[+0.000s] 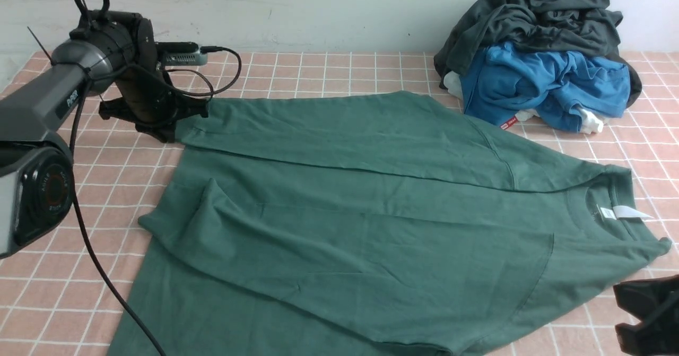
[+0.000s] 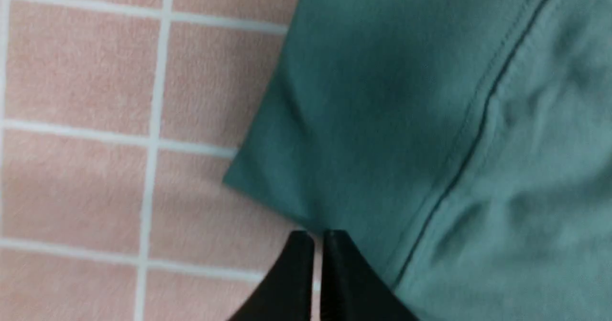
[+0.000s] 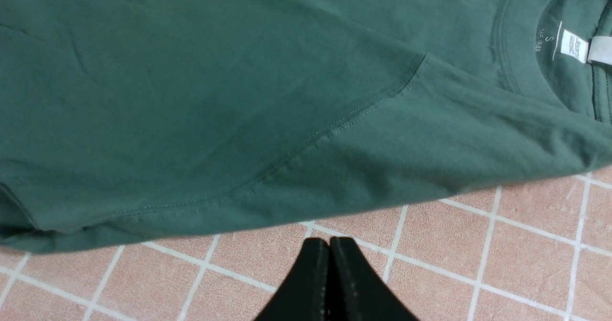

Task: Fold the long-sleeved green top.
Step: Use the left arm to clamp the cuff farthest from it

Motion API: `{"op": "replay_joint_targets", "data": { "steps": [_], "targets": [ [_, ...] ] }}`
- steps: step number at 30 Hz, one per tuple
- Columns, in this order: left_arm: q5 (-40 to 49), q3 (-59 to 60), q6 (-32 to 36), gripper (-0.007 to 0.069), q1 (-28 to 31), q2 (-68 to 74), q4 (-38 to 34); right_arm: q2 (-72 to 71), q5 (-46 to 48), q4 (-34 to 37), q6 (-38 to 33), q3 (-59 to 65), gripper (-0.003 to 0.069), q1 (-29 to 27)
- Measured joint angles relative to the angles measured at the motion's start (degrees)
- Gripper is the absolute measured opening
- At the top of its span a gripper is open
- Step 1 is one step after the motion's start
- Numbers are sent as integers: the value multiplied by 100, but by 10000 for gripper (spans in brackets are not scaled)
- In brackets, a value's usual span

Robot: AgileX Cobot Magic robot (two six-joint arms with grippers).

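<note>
Grippers, two, are sitting pressed together: left gripper [image 2: 318,237] toward far-left corner, right gripper [image 3: 329,242] at near-right corner, flanking one green long-sleeved top [image 1: 360,213].

The surface [image 1: 329,72] is covered by a pink cloth ruled into squares by thin white lines, and it runs back to a pale, plain wall [image 1: 318,6]. At the far right, close against that wall, sits a loose heap of clothes. A crumpled dark grey garment [image 1: 536,14] lies on top and drapes down both sides. A bright blue garment [image 1: 536,85] bulges out beneath it. Bits of white fabric [image 1: 591,121] poke out at the heap's near edge, and a small red tag [image 1: 508,123] shows at the blue garment's lower edge.
</note>
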Motion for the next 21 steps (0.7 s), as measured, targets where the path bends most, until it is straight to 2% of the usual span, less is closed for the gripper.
{"op": "replay_joint_targets", "data": {
  "steps": [5, 12, 15, 18, 21],
  "targets": [
    [769, -6, 392, -4, -178, -855, 106, 0, 0, 12, 0, 0, -10, 0],
    [844, -45, 594, 3, -312, -1131, 153, -156, 44, 40, 0, 0, -10, 0],
    [293, -28, 643, 68, -265, -636, 158, -224, 57, 19, 0, 0, -10, 0],
    [-145, -5, 643, 167, -199, -334, 158, -230, 57, -26, 0, 0, -10, 0],
    [-650, -5, 489, 332, -62, -20, 199, -230, 62, -88, 0, 0, -10, 0]
  ]
}}
